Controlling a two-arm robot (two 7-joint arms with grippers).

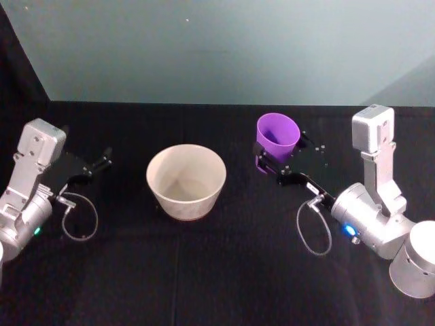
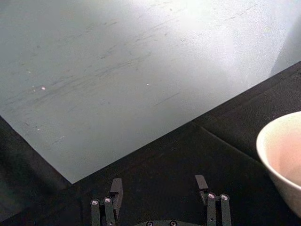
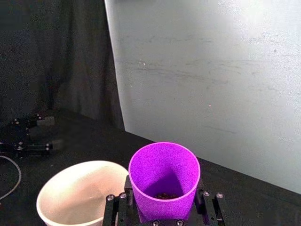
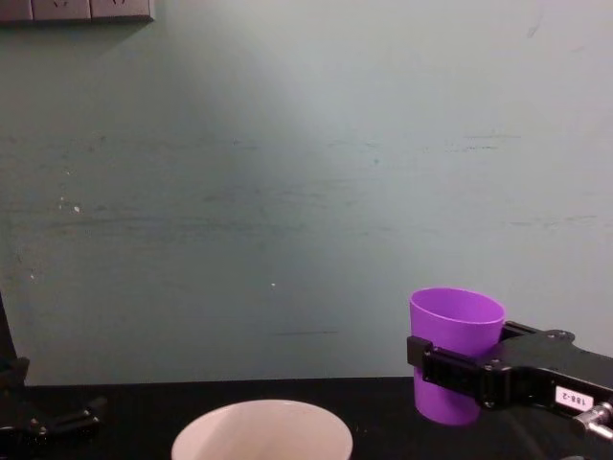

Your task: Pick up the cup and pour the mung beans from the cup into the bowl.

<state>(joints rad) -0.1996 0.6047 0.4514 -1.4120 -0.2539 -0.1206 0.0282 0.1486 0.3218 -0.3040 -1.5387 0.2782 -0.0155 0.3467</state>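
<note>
The purple cup (image 1: 277, 138) is upright to the right of the bowl (image 1: 185, 182), with my right gripper (image 1: 280, 153) shut around its lower half. In the right wrist view, dark mung beans (image 3: 163, 195) lie at the bottom of the cup (image 3: 163, 179), and the pale bowl (image 3: 75, 193) sits just beside it. From the chest, the cup (image 4: 456, 347) stands higher than the bowl's rim (image 4: 261, 414), apart from it. The cup's base is clear of the table. My left gripper (image 1: 97, 163) rests open at the far left with nothing between its fingers (image 2: 116, 189).
The black table runs back to a pale green wall. The bowl's edge (image 2: 282, 157) shows to one side of the left gripper. Cable loops hang from both wrists, one being the right arm's (image 1: 314, 231). Bare black cloth lies in front of the bowl.
</note>
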